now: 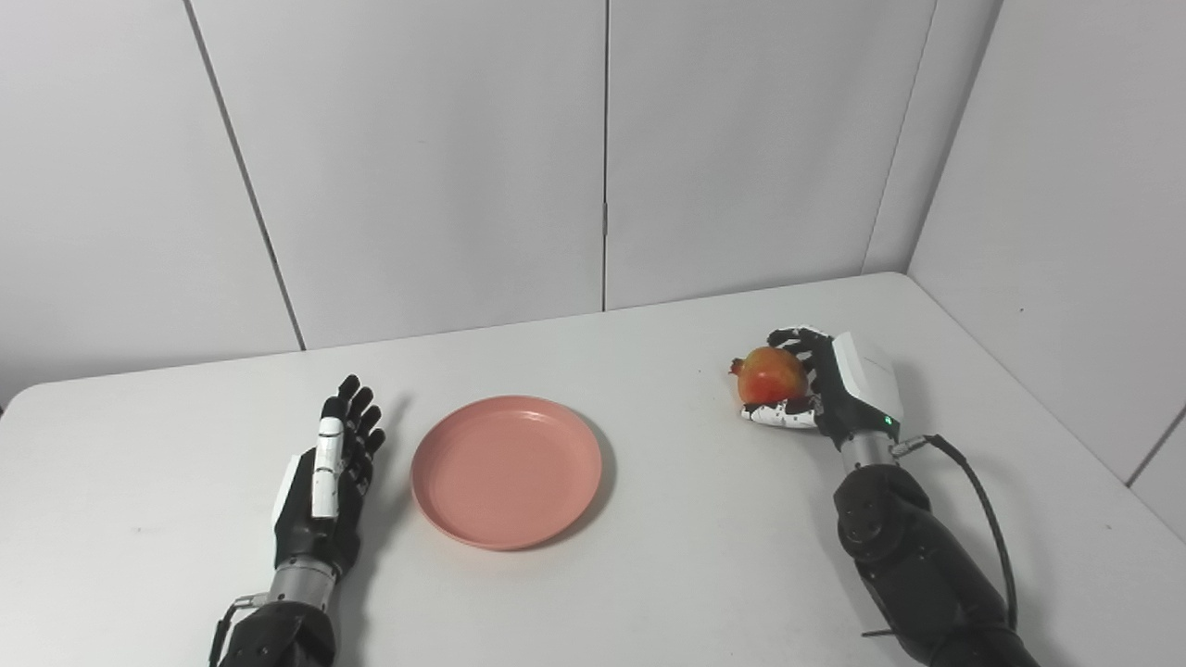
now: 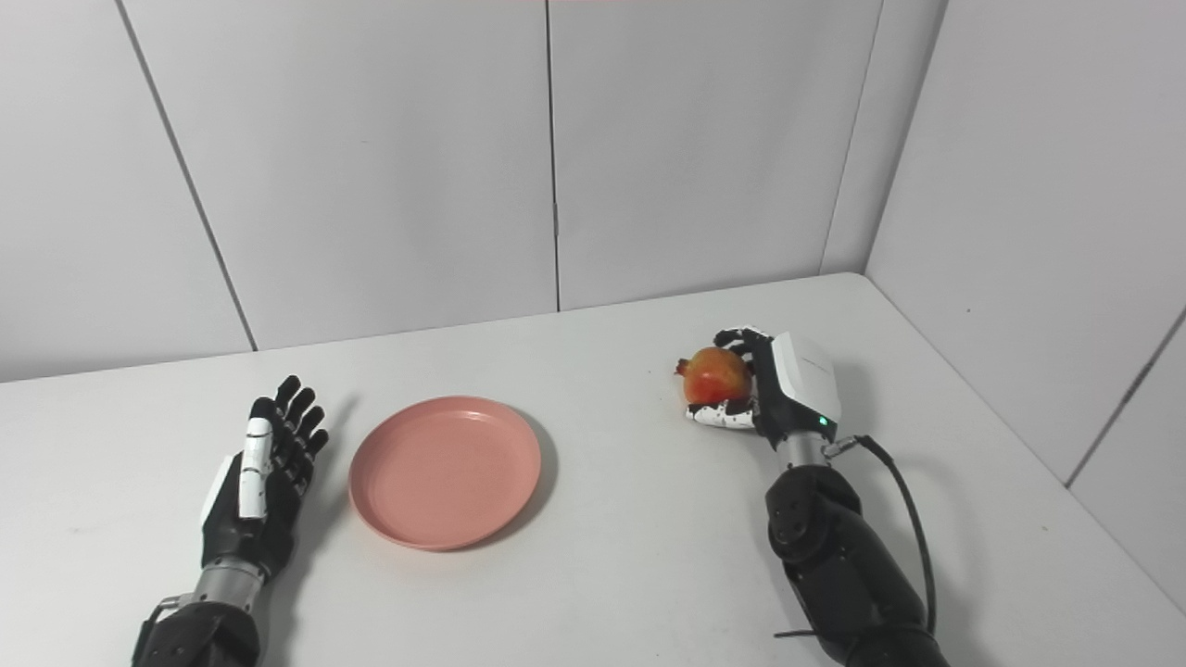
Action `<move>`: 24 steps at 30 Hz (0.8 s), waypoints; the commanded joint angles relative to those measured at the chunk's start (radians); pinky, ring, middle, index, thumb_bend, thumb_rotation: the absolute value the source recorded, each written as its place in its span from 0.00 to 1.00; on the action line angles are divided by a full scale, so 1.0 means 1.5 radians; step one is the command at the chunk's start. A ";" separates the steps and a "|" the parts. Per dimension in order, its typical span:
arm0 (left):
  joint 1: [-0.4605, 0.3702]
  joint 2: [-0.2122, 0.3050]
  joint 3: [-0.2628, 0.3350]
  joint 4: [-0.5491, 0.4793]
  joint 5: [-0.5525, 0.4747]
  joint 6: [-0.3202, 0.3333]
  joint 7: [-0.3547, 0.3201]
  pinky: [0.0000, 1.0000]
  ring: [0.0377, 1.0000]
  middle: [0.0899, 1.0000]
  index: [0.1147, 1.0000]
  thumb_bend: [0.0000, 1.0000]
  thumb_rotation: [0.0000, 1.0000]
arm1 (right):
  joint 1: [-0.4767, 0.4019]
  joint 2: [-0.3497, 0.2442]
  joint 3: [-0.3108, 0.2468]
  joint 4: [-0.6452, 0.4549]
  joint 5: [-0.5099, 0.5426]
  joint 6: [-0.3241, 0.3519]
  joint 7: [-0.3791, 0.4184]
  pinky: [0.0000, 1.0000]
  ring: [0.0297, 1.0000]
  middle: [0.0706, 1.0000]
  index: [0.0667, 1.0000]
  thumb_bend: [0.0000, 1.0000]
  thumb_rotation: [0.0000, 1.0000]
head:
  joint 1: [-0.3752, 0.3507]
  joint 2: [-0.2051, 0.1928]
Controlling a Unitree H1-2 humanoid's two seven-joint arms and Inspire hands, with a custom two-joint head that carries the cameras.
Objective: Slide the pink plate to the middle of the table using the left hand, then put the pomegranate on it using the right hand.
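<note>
The pink plate (image 1: 506,469) lies flat and empty on the white table, a little left of the middle. My left hand (image 1: 332,468) rests just left of the plate, fingers straight and apart, holding nothing and not touching the plate. The red-orange pomegranate (image 1: 771,374) is at the right side of the table. My right hand (image 1: 827,390) is wrapped around it from the right, fingers curled over its top and thumb under its front, close to the table surface.
The white table (image 1: 649,574) has rounded corners. Grey wall panels stand close behind it and along its right edge. A black cable (image 1: 987,505) runs from my right wrist along the forearm.
</note>
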 commanded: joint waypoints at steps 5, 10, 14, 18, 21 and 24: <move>0.005 -0.004 -0.005 -0.005 0.006 -0.010 0.002 1.00 1.00 1.00 1.00 0.57 1.00 | -0.031 -0.017 -0.005 -0.014 -0.001 -0.052 -0.048 0.42 0.49 0.47 0.48 0.51 0.05 | 0.005 0.001; 0.004 -0.006 -0.009 -0.003 0.009 -0.009 0.003 1.00 1.00 1.00 1.00 0.58 1.00 | -0.031 -0.015 -0.013 -0.022 0.010 -0.072 -0.063 0.42 0.48 0.43 0.49 0.52 0.00 | 0.042 0.004; 0.005 -0.015 -0.012 -0.006 0.014 -0.004 0.010 1.00 1.00 1.00 1.00 0.58 1.00 | -0.027 -0.017 -0.022 -0.040 0.028 -0.099 -0.067 0.43 0.47 0.42 0.50 0.52 0.00 | 0.072 0.008; 0.006 -0.025 -0.016 -0.008 0.029 -0.006 0.025 1.00 1.00 1.00 1.00 0.58 1.00 | -0.020 -0.022 -0.022 -0.077 0.036 -0.099 -0.044 0.42 0.47 0.42 0.50 0.52 0.00 | 0.094 0.010; 0.005 -0.030 -0.019 -0.006 0.035 -0.013 0.030 1.00 1.00 1.00 1.00 0.57 1.00 | -0.015 -0.024 -0.019 -0.104 0.044 -0.107 -0.027 0.43 0.47 0.42 0.50 0.52 0.00 | 0.107 0.013; 0.005 -0.036 -0.020 -0.010 0.033 -0.012 0.034 1.00 1.00 1.00 1.00 0.56 1.00 | -0.009 -0.015 -0.019 -0.142 0.057 -0.108 -0.006 0.42 0.46 0.42 0.49 0.52 0.00 | 0.114 0.016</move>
